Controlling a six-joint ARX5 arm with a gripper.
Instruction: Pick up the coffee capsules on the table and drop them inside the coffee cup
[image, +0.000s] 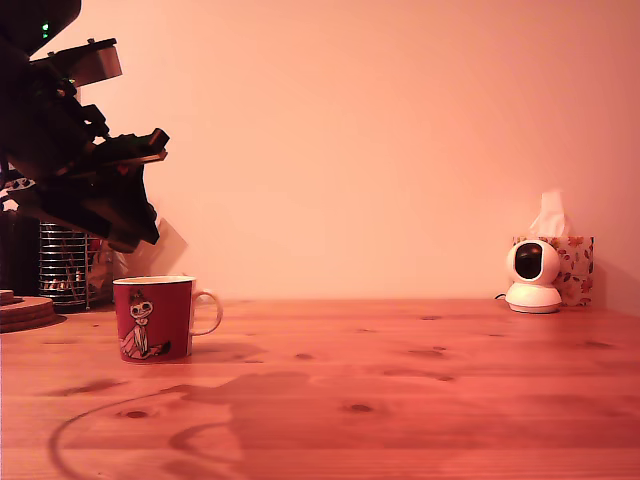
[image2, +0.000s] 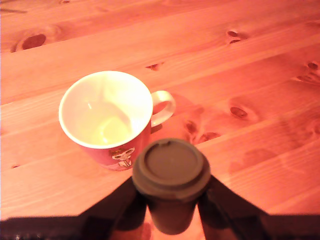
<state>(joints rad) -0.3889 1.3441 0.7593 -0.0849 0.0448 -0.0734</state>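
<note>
- In the wrist view the claw (image2: 171, 210) is closed on one coffee capsule (image2: 171, 169); the two dark fingers (image2: 117, 207) press against its tapered body from both sides, and its flat round rim faces the camera.
- The capsule is held in the air, above the desk (image2: 250, 65), and it partly covers the near wall of the coffee cup (image2: 107, 112) in this view.
- The cup stands upright on the wood. Its pale inside looks empty, and the pale handle points away from the printed figure that shows on the red wall.
- In the exterior view the arm with the claw (image: 135, 230) hangs above the coffee cup (image: 153, 318), at the exterior view's left; the capsule itself cannot be made out there, because the claw is only a dark shape.
- Behind the cup, at the exterior view's far left, a wire mesh holder (image: 68, 265) stands near the wall, and a round wooden piece (image: 22, 310) lies at the edge of the picture.
- Far away, at the exterior view's right, a small white camera (image: 533, 275) stands on the desk (image: 400, 390), and just behind it there is a tissue box (image: 575, 268) with a flower pattern.
</note>
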